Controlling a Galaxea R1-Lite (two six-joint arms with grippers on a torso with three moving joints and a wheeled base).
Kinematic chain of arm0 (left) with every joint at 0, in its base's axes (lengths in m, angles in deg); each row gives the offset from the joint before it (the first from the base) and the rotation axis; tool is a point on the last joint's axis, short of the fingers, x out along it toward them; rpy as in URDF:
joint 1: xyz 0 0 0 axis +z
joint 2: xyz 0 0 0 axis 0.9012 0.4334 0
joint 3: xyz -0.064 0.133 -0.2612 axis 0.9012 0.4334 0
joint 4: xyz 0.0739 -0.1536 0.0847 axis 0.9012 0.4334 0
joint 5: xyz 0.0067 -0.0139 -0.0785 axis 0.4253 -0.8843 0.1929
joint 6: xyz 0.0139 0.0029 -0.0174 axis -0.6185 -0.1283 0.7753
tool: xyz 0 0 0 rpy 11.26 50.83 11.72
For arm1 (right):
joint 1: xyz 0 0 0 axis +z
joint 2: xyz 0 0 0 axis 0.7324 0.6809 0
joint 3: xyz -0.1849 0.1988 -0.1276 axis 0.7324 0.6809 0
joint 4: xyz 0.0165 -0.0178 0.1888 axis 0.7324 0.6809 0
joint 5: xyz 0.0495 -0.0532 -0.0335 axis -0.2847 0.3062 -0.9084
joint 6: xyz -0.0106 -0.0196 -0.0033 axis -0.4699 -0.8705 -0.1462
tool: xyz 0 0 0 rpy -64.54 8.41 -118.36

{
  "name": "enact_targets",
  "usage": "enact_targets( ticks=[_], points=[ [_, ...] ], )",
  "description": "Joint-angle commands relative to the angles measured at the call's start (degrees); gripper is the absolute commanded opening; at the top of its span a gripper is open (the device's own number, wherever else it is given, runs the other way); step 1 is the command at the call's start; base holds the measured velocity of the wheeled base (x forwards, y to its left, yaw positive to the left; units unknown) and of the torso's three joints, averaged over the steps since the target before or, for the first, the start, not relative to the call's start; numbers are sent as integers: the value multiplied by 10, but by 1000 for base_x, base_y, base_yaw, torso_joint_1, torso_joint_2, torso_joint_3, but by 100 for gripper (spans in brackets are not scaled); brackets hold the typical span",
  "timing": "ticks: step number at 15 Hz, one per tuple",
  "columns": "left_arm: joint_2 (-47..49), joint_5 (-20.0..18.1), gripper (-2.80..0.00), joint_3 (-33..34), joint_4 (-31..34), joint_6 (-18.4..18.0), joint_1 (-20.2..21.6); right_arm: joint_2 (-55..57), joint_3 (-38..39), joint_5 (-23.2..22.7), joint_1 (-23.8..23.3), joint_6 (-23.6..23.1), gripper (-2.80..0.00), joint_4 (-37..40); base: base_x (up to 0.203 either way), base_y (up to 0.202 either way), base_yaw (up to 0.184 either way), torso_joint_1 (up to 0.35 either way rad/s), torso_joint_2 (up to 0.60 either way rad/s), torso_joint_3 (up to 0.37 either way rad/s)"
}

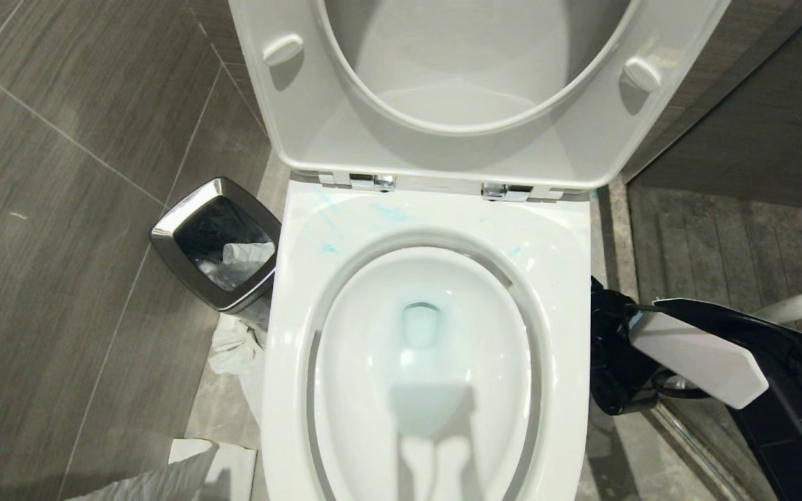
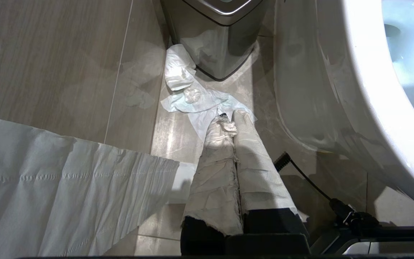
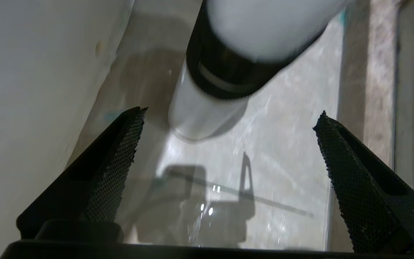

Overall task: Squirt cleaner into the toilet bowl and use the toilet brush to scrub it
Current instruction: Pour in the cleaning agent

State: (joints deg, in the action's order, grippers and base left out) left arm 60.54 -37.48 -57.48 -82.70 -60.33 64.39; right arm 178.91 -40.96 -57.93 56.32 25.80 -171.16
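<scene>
Two walls of grey wood-grain tile (image 1: 60,209) are meeting behind the toilet bowl (image 1: 289,334), which is standing with its seat and lid (image 1: 303,118) raised against the back. Thin turquoise streaks of cleaner (image 1: 328,223) are showing on the flat white rim near the hinges, and the water in the basin is carrying a pale blue tint. On the robot's left, a small chrome-rimmed bin (image 1: 178,229) is sitting on the floor just beside the bowl, with crumpled paper (image 2: 192,97) lying on the pale floor tiles at its foot and a sheet of tissue (image 2: 67,187) spreading nearer the robot. The left gripper (image 2: 228,126) is hanging low over that floor beside the outside of the bowl, its wrapped fingers pressed together and holding nothing. On the right, the right gripper (image 3: 228,118) is reaching down beside the bowl with its fingers (image 3: 117,154) spread wide apart and empty; a white and black cylinder (image 3: 207,111) is showing blurred between them, over the wet grey floor. The toilet brush (image 1: 798,306) is poking its white rounded handle out behind the right arm, near a strip of rough stone flooring (image 1: 721,236).
</scene>
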Motion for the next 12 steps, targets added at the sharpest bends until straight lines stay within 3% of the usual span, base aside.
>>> enact_targets(
  ticks=[1,5,12],
  points=[
    [0,0,-280,4,0,0,0,12,-29,1,0,-5,0,-5,0,0,0,0,0,0],
    [0,0,-280,4,0,0,0,40,-97,2,-2,-38,0,-5,0,0,0,0,0,0],
    [0,0,-280,4,0,0,0,52,-111,22,-26,-83,0,-5,0,0,0,0,0,0]
  ],
)
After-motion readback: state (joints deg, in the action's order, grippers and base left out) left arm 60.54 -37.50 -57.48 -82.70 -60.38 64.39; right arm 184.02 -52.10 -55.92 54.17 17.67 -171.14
